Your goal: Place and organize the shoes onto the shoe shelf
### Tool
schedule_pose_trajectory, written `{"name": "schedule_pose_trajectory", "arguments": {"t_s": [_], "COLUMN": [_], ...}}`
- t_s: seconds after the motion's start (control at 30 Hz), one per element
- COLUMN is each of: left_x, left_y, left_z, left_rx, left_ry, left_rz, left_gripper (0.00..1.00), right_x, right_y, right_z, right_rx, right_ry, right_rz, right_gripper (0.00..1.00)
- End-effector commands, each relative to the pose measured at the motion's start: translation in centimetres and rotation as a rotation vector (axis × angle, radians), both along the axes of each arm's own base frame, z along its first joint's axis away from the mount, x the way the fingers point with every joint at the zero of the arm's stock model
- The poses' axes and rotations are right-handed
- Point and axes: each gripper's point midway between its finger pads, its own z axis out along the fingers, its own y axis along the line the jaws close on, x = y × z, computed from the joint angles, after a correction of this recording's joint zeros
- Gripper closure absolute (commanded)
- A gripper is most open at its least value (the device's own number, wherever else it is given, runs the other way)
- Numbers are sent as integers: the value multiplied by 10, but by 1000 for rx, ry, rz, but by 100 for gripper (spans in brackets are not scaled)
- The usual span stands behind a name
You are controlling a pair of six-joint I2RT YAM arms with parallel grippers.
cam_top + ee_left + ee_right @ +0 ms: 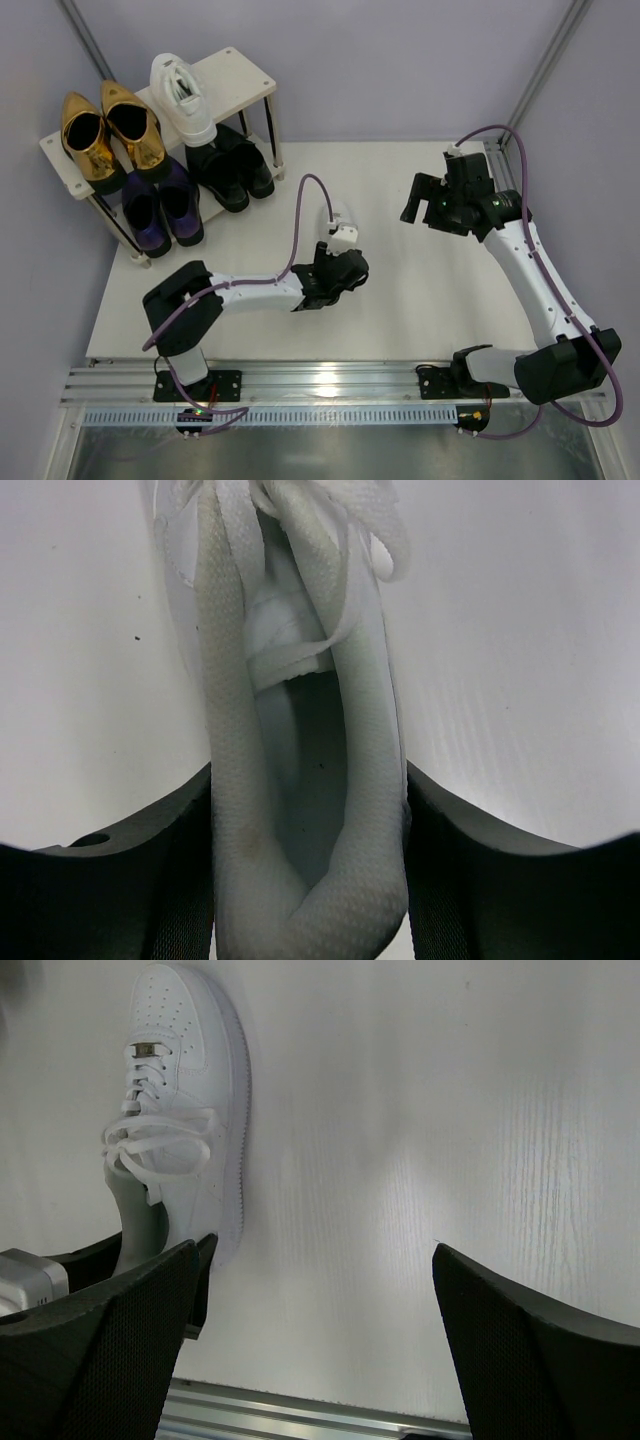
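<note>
My left gripper is partly closed on the heel collar of a white lace-up sneaker. In the right wrist view that sneaker lies sole-down on the white table, toe pointing away. In the top view my left gripper is at mid-table, and the sneaker is hard to make out against the white table. My right gripper is open and empty above the right side; its fingertips show in the right wrist view. The shoe shelf holds gold loafers, one white sneaker, purple shoes and black shoes.
The shelf stands at the far left corner against grey walls. An aluminium rail runs along the near table edge and also shows in the right wrist view. Purple cables loop off both arms.
</note>
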Motion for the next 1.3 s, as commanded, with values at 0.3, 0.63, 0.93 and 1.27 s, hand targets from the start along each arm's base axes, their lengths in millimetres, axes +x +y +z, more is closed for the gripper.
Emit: {"name": "schedule_pose_trajectory", "arguments": {"t_s": [0.3,0.63,0.93,1.27], "left_x": [29,-7,-6,16], "left_y": [-24,-2,6,-12], "left_z": [116,-5,4,45], "left_rx": [-64,23,-28,-56], "left_ry": [-187,109,96,36], "left_rz": [147,244,337,381], "left_gripper": [100,100,1,0], "right_x": [1,-4,-8,-7], "right_y": [0,1,1,2], "right_z": [12,5,-4,-4], "right_rx": [0,11,12,11], "right_ry": [-50,-35,-23,-23], "right_rz": [26,38,47,54], "right_gripper": [2,2,2,2]}}
